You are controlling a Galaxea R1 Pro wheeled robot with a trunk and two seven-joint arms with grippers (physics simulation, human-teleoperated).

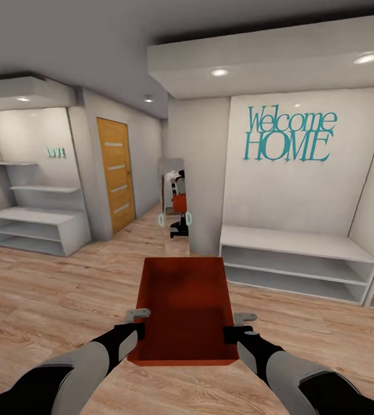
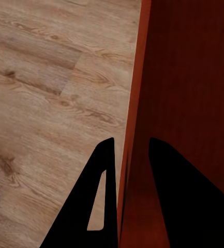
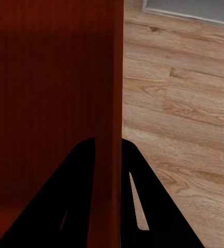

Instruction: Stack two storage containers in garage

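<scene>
My 2 black grippers, left gripper (image 1: pixel 139 327) and right gripper (image 1: pixel 234 330), flank an orange-red storage container (image 1: pixel 184 305). Below lies light wood plank floor (image 1: pixel 48 300) with brown grain. I see white shelves (image 1: pixel 296 262), teal "Welcome HOME" lettering (image 1: pixel 289 134), an amber door (image 1: pixel 116 173).

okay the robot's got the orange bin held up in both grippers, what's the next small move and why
Probably keep both grips shut and roll on toward the passage by the wooden door. The storage container is clamped by its side walls, left gripper and right gripper, above light wood floor. So this isn't the garage, and releasing would be premature.
</scene>
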